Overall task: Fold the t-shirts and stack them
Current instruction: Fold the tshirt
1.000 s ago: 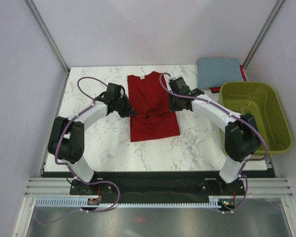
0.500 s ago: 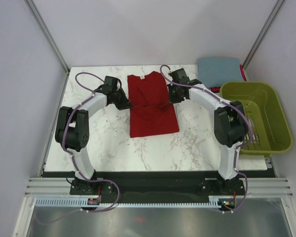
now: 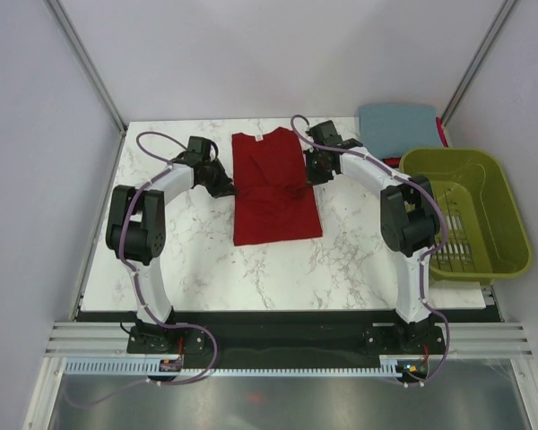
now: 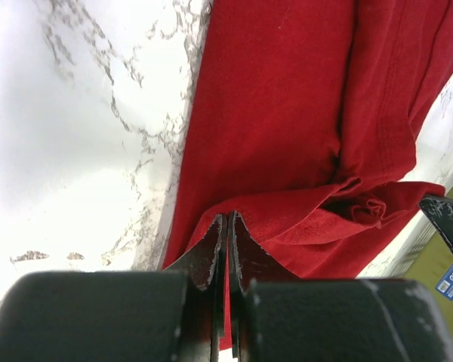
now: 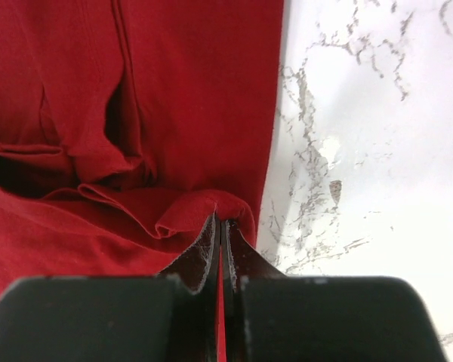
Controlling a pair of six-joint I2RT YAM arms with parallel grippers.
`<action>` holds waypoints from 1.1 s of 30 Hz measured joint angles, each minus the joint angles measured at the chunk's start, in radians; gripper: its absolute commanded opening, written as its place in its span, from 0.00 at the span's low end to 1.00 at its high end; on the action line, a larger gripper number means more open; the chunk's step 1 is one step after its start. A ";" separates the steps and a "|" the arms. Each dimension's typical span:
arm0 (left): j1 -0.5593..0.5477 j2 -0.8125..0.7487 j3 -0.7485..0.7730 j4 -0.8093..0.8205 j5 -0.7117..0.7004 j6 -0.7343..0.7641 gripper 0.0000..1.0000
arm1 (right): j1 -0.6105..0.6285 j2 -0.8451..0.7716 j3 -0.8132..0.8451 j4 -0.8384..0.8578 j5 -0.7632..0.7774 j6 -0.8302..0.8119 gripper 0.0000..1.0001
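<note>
The dark red t-shirt (image 3: 273, 188) lies lengthwise on the marble table, partly folded, with a crease across its middle. My left gripper (image 3: 226, 186) is shut on the shirt's left edge; the wrist view shows red cloth (image 4: 287, 136) pinched between the closed fingers (image 4: 208, 256). My right gripper (image 3: 312, 176) is shut on the shirt's right edge, with a fold of red cloth (image 5: 174, 113) pinched at its tips (image 5: 220, 226). The slate blue-grey t-shirt (image 3: 396, 128) lies folded at the back right corner, apart from both grippers.
An olive-green slatted basket (image 3: 498, 210) stands at the table's right edge, beside the right arm. Grey walls enclose the table (image 3: 179, 251) on the left, back and right.
Both grippers have moved toward the back of the table, carrying the shirt's pinched edges with them. The shirt's lower part has been drawn up and lies flatter.
</note>
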 measured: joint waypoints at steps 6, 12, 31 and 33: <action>0.006 0.012 0.010 -0.003 0.002 0.000 0.02 | -0.013 0.005 0.033 -0.014 -0.002 0.000 0.00; 0.006 0.007 0.010 -0.004 0.001 0.000 0.02 | -0.016 0.006 0.036 -0.023 -0.018 0.000 0.00; 0.017 0.008 0.036 -0.023 -0.089 0.051 0.33 | -0.021 0.026 0.079 -0.013 -0.024 0.020 0.32; 0.022 -0.003 0.040 -0.036 -0.132 0.089 0.33 | -0.023 0.021 0.082 -0.013 -0.016 0.020 0.33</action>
